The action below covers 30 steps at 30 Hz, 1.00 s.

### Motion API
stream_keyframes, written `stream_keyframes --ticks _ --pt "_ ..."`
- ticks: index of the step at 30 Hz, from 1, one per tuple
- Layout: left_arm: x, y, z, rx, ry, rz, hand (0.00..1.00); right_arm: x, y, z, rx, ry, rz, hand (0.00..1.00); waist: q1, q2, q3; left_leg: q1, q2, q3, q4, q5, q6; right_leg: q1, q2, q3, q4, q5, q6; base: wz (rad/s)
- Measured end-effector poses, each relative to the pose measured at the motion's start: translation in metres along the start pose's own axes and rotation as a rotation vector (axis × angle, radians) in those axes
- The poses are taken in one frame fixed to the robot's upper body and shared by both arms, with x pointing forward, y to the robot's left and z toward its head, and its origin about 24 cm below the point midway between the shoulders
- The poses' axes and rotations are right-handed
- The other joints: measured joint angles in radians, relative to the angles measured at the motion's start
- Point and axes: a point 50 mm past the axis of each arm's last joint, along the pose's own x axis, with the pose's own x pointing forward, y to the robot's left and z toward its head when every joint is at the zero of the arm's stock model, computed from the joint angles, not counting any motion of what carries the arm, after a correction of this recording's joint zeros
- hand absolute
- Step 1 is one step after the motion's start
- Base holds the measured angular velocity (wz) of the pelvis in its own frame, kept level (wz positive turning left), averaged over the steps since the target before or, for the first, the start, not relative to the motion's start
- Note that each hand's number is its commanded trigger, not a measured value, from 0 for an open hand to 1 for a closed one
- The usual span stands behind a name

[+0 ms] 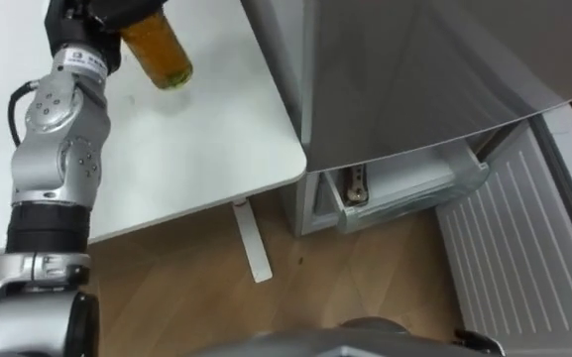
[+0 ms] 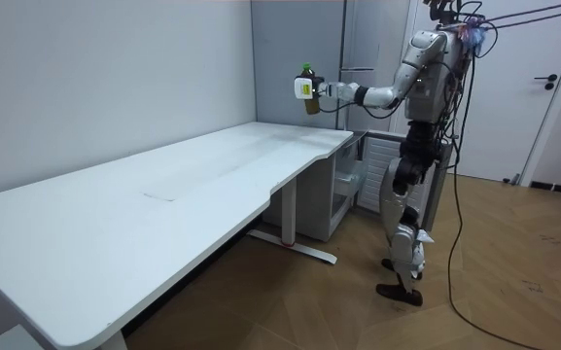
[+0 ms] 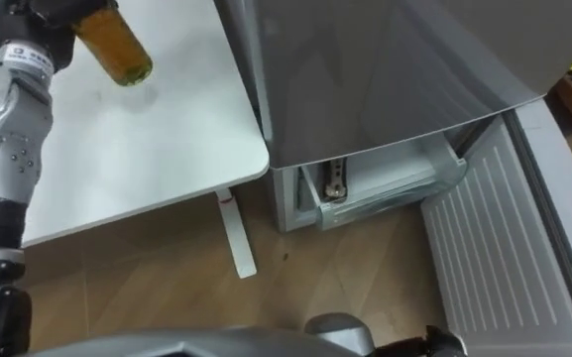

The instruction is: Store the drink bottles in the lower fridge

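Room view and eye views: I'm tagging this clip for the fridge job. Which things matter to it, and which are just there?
For the job: bottle, held in the left hand; fridge; its open lower door; drawer.
Just there: table; room door.

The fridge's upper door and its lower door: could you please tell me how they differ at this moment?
The upper door is shut, while the lower door stands swung open. The upper door shows its grey outer face; the lower door shows its white ribbed inner lining. Both belong to one fridge beside the white table.
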Motion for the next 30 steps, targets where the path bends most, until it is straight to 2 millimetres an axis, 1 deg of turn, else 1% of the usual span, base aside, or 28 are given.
stream_keyframes --ticks 3,5,8,9,10,11,13,15,17,19,21,23,26,28,30 --pt "-0.009 -0.004 -0.002 -0.010 -0.004 -0.031 1.00 0.000 0.005 0.005 0.051 -0.019 0.020 0.00 0.011 0.000 -0.0013 0.000 0.001 -0.009 0.000 0.001 -0.002 0.011 0.001 -0.007 -0.018 0.003 -0.004 0.07" --pt "-0.019 -0.006 -0.006 -0.007 0.011 -0.070 1.00 0.000 0.008 0.003 0.072 -0.018 0.045 0.00 0.018 0.000 -0.0016 0.000 0.001 -0.025 0.000 0.002 -0.003 0.018 -0.008 -0.030 -0.021 0.004 -0.005 0.20" --pt "-0.028 -0.005 -0.012 -0.012 0.026 -0.085 1.00 0.000 0.010 0.004 0.064 -0.021 0.066 0.00 0.030 0.000 -0.0015 0.000 0.001 -0.028 0.000 0.004 -0.005 0.022 -0.008 -0.034 -0.023 0.003 -0.005 0.13" --pt "-0.033 -0.005 -0.014 -0.007 0.035 -0.093 1.00 0.000 0.011 0.004 0.059 -0.021 0.069 0.00 0.031 -0.002 -0.0023 0.000 0.000 -0.037 0.001 0.004 -0.005 0.030 -0.011 -0.048 -0.031 0.004 -0.005 0.15" --pt "-0.038 -0.005 -0.016 -0.006 0.039 -0.099 1.00 0.000 0.011 0.005 0.058 -0.024 0.070 0.00 0.034 -0.003 -0.0028 0.001 0.000 -0.038 0.002 0.004 -0.005 0.031 -0.011 -0.051 -0.031 0.004 -0.005 0.14" --pt "-0.041 -0.005 -0.015 0.008 0.036 -0.114 1.00 0.000 0.011 0.007 0.054 -0.031 0.071 0.00 0.053 -0.003 -0.0031 -0.002 0.000 -0.039 0.003 0.004 -0.005 0.029 -0.011 -0.052 -0.031 0.004 -0.005 0.04" --pt "-0.046 -0.008 -0.013 0.034 0.023 -0.148 1.00 0.000 0.012 0.008 0.048 -0.037 0.074 0.00 0.063 -0.006 -0.0032 -0.005 0.000 -0.042 0.004 0.005 -0.005 0.029 -0.012 -0.055 -0.031 0.004 -0.005 0.02" --pt "-0.049 -0.012 -0.007 0.045 -0.001 -0.181 1.00 0.000 0.013 0.010 0.018 -0.041 0.083 0.00 0.081 -0.008 -0.0038 -0.009 -0.001 -0.046 0.007 0.005 -0.005 0.028 -0.012 -0.058 -0.031 0.004 -0.005 0.11" --pt "-0.055 -0.020 0.003 0.026 -0.047 -0.226 1.00 0.000 0.015 0.015 -0.016 -0.051 0.092 0.00 0.084 -0.011 -0.0023 -0.023 -0.004 -0.072 0.020 0.005 -0.005 0.031 -0.015 -0.083 -0.032 0.004 -0.005 0.29" --pt "-0.058 -0.027 0.004 -0.014 -0.051 -0.269 1.00 0.000 0.015 0.018 -0.042 -0.058 0.097 0.00 0.087 -0.012 -0.0022 -0.023 -0.006 -0.083 0.024 0.005 -0.004 0.036 -0.017 -0.096 -0.032 0.004 -0.005 0.23" --pt "-0.059 -0.033 0.000 -0.038 -0.037 -0.311 1.00 0.000 0.016 0.022 -0.069 -0.067 0.106 0.00 0.099 -0.011 -0.0014 -0.023 -0.007 -0.093 0.027 0.006 -0.003 0.042 -0.021 -0.112 -0.033 0.004 -0.005 0.16" --pt "-0.067 -0.040 -0.012 -0.087 0.014 -0.344 1.00 0.000 0.019 0.028 -0.103 -0.082 0.115 0.00 0.104 -0.009 -0.0010 -0.026 -0.007 -0.096 0.028 0.006 -0.003 0.048 -0.021 -0.115 -0.034 0.004 -0.005 0.07" --pt "-0.075 -0.048 -0.025 -0.128 0.069 -0.386 1.00 -0.001 0.024 0.039 -0.138 -0.123 0.130 0.00 0.108 -0.010 0.0000 -0.041 -0.009 -0.112 0.033 0.006 -0.004 0.043 -0.023 -0.129 -0.033 0.004 -0.005 0.15" --pt "-0.085 -0.057 -0.038 -0.153 0.128 -0.439 1.00 -0.002 0.031 0.051 -0.178 -0.166 0.166 0.00 0.107 -0.012 0.0011 -0.047 -0.009 -0.117 0.033 0.007 -0.005 0.039 -0.024 -0.137 -0.032 0.004 -0.005 0.09" --pt "-0.090 -0.063 -0.049 -0.167 0.178 -0.485 1.00 -0.004 0.037 0.056 -0.204 -0.185 0.186 0.00 0.110 -0.012 0.0013 -0.047 -0.009 -0.122 0.036 0.008 -0.005 0.041 -0.023 -0.140 -0.032 0.003 -0.005 0.06"
